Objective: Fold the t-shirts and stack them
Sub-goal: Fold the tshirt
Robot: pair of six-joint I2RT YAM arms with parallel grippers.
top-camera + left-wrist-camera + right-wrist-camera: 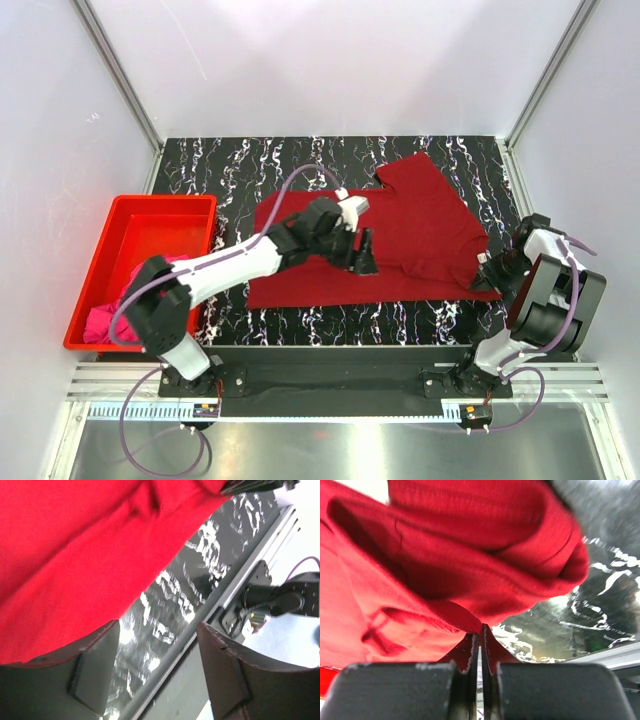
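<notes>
Table: spread t-shirt from centre toward right edge, left end effector over it. Bin: at left edge, near corner, bunched t-shirt inside.

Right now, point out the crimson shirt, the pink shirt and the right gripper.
crimson t-shirt (430,220): top external view, middle of its spread body.
pink t-shirt (103,324): top external view, bunched cloth in the red bin (165,202).
right gripper (480,630): right wrist view, between its closed fingertips, pinching crimson cloth.
</notes>
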